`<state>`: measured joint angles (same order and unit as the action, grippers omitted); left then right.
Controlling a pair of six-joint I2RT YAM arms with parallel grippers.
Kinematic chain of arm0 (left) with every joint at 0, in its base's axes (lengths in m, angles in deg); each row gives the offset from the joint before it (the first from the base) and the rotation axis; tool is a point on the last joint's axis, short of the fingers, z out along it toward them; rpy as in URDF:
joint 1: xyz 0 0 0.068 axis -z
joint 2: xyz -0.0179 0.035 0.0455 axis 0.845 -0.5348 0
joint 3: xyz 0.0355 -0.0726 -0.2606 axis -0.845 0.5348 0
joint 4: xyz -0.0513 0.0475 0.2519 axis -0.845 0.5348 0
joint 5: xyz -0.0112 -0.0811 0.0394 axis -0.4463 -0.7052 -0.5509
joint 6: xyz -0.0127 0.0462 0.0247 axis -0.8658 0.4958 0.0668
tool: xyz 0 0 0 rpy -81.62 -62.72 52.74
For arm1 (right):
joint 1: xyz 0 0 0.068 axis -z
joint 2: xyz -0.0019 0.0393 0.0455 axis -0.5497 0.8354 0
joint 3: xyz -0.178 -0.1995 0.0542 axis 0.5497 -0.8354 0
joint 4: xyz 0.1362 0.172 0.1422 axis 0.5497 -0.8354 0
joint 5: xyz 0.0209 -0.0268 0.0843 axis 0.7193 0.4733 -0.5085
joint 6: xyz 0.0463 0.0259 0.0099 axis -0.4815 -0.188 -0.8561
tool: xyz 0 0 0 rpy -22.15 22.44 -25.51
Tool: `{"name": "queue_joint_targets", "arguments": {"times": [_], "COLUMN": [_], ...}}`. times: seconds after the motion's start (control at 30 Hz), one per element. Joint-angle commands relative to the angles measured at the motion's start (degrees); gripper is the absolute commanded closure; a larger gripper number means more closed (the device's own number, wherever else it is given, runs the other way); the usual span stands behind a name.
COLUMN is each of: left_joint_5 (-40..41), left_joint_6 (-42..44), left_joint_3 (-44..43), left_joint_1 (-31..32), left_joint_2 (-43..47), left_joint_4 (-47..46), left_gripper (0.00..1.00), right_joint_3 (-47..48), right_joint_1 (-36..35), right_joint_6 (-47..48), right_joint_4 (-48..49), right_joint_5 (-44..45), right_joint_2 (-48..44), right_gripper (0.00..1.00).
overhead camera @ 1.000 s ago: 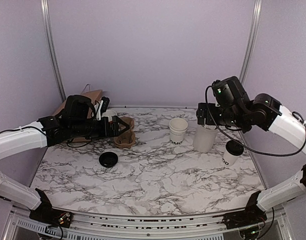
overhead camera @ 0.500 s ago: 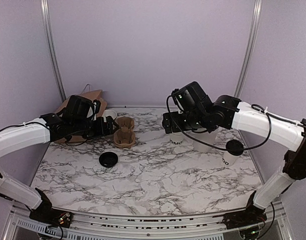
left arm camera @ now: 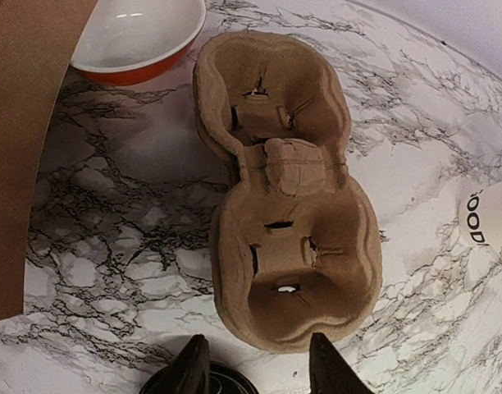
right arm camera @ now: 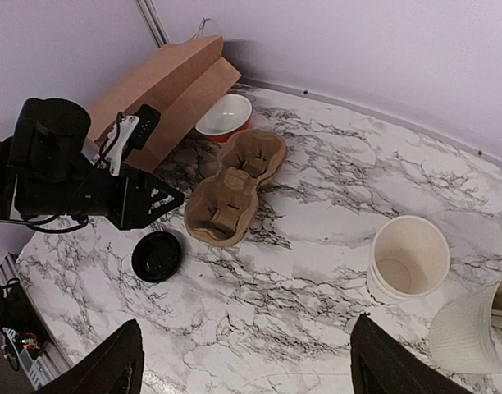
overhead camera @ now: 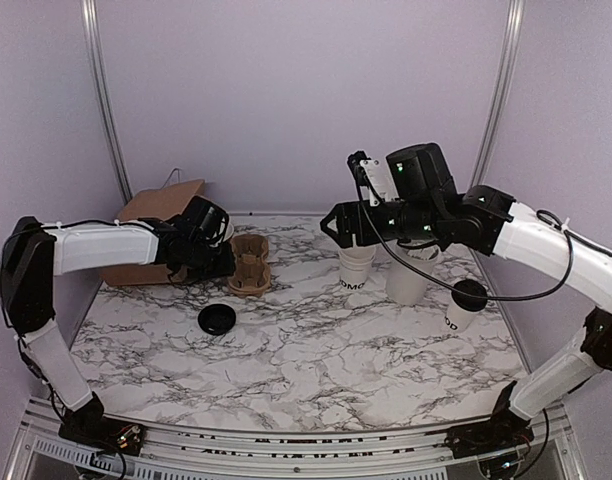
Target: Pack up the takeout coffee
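Observation:
The takeout coffee, a small white cup with black lettering and a black lid on top, stands at the right side of the table, away from both grippers. My left gripper hovers low at the near end of the brown two-cup carrier, its jaws partly open with nothing between them. A loose black lid lies just below it. My right gripper hangs wide open and empty, high above the middle of the table.
A stack of nested white cups and a taller white tub stand under the right arm. A brown paper bag and a red bowl sit at the back left.
My right arm swung left from over the tub to above the cup stack. My left gripper came down to the near end of the carrier and its jaws narrowed.

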<state>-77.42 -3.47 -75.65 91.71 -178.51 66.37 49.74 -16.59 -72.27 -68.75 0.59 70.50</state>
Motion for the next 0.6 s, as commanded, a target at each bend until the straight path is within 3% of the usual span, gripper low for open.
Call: {"name": "queue_joint_targets", "arguments": {"times": [0.0,0.33,0.57], "left_joint_5": [4.2,8.4,5.75], "left_joint_6": [-0.38,-0.9,-0.43], "left_joint_3": [-5.74,-9.55,-10.97], "left_joint_1": [-0.3,-0.71,-0.94], "left_joint_2": [-3.88,-9.43,-12.21], "left_joint_4": [2.54,4.3,3.88], "left_gripper": [0.64,0.73,0.74], "right_joint_3": [-0.86,-3.16,-3.47], "right_joint_1": [0.88,1.35,1.36], "right_joint_6": [3.48,3.46,3.48], "right_joint_4": [2.83,4.36,5.61], "right_joint_5": [-2.99,-3.65,-5.58], "right_joint_2": [-1.13,-2.07,-0.85], "right_gripper": [0.16,0.16,0.16]}}
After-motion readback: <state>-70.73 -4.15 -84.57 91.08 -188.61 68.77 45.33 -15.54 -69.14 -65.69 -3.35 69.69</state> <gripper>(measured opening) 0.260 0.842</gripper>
